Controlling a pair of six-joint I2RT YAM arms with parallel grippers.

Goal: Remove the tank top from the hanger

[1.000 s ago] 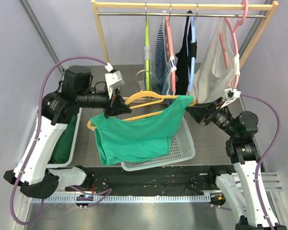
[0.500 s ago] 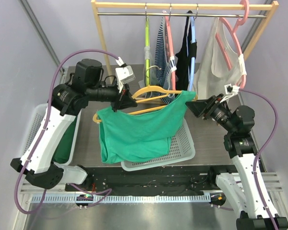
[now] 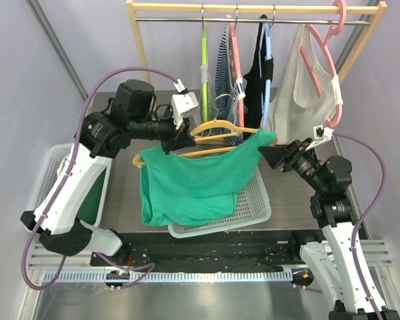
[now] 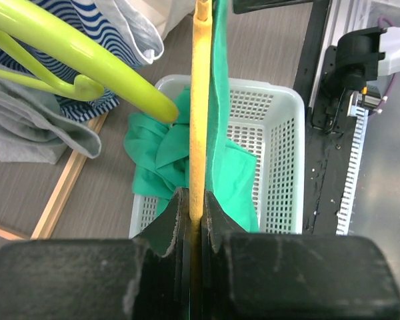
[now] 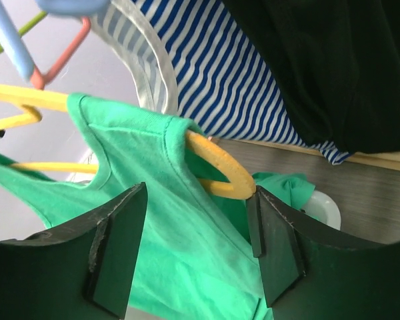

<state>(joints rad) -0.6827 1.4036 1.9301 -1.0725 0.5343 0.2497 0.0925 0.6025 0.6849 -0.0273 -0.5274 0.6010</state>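
Left end effector [image 3: 177, 141] clenched on the yellow hanger [image 3: 217, 127], its jaws pinching the flat arm edge-on in the left wrist view [image 4: 195, 200], so that the hanger is held in the air in front of the rack [image 3: 253, 7] and above the white basket [image 3: 253, 207]. The green tank top [image 3: 193, 183] hangs from the hanger between the two arms, its body drooping over the basket and its right strap looped over the hanger's right tip. Right end effector [image 3: 267, 155] released: in the right wrist view [image 5: 197, 227] its jaws stand apart on either side of that strap and tip, closed on neither. The step in hand appears to be taking the right strap. It would go best with the hanger held level and steady, the jaws closing on cloth alone below the seam rather than on the plastic tip, and the strap then drawn outward past the tip, not downward. The tank top looks thin, limp and wrinkled, with ribbed edging; it should bunch readily and slide easily.
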